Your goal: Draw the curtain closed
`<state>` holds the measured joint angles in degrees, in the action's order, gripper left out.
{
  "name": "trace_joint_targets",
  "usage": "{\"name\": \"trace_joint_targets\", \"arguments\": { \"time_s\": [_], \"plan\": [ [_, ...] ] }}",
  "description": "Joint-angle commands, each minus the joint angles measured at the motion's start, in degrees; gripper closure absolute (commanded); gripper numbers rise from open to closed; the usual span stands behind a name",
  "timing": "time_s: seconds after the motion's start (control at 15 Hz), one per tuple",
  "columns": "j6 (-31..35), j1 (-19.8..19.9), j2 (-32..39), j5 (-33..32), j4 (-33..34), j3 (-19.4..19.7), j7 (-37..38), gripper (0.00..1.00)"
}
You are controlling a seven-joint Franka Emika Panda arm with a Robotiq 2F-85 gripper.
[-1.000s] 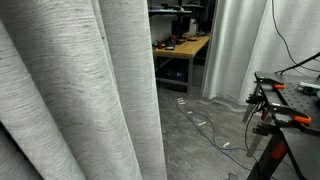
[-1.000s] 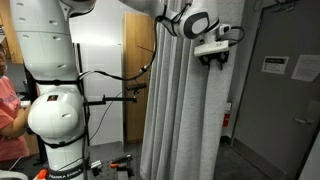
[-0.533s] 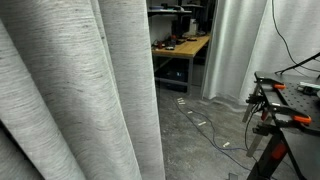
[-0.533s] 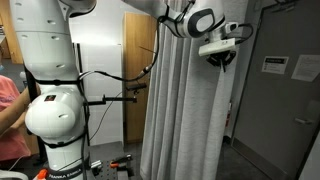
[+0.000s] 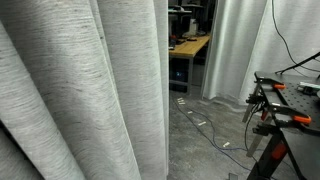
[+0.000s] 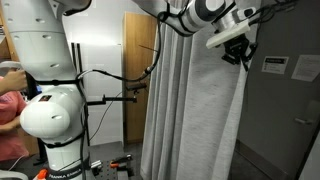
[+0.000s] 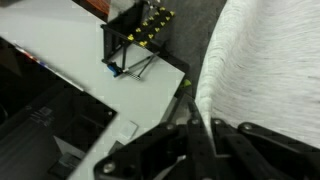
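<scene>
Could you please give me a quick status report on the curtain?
Gripper shut on the curtain edge, up high. Curtain only partly drawn. No obstruction seen ahead.

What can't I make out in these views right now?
Rail: cut off by the top edge in both exterior views, above the curtain.
Hem: cut off by the bottom edge in both.
Gripper: jaws too small in an exterior view; out of frame in an exterior view.
Fingers: dark and blurred in the wrist view; how much fabric they pinch is unclear.
Door sign: too small to read.
</scene>
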<state>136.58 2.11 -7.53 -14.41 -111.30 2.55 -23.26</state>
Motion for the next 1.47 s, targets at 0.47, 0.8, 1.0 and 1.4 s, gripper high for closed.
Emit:
{"name": "trace_joint_targets", "arguments": {
  "time_s": [0.47, 0.8, 1.0, 1.4],
  "plan": [
    [-4.0, 8.1, -7.6, -11.0, -1.0, 8.4, -0.9, 1.0],
    [-6.7, 11.5, -5.0, -8.3, 4.8, 14.0, -1.3, 1.0],
    [-10.3, 13.7, -2.3, -6.2, 9.4, 17.7, -1.4, 1.0],
    [-17.9, 18.0, 5.5, 4.1, 18.1, 24.6, -1.9, 1.0]
  ]
}}
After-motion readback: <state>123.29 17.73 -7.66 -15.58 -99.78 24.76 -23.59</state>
